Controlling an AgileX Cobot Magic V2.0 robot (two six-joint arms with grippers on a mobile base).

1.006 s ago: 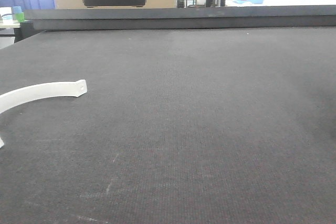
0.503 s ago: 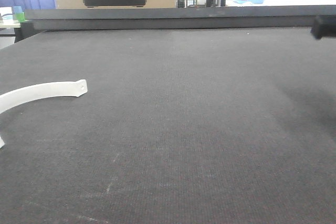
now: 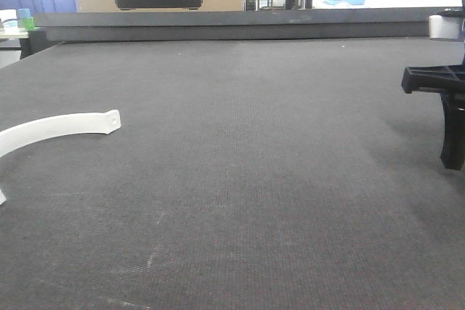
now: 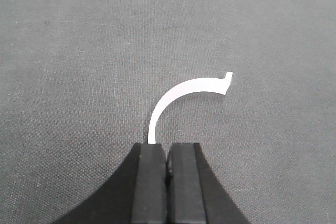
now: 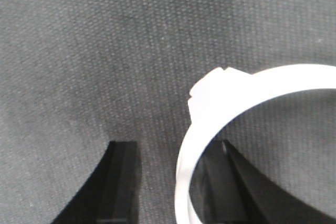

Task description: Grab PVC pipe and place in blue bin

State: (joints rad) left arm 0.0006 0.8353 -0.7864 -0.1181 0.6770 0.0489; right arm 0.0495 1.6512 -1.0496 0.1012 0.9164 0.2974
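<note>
Two white curved pieces of PVC pipe show. One arc (image 3: 62, 125) lies on the dark desk (image 3: 254, 179) at the left, its near end running under the left claw (image 4: 168, 148), whose fingers are pressed together with nothing visible between them. The other, a ring (image 5: 262, 80), sits between the spread fingers of the right claw (image 5: 170, 148), nearer the right-hand finger; the blur hides whether they touch.
</note>
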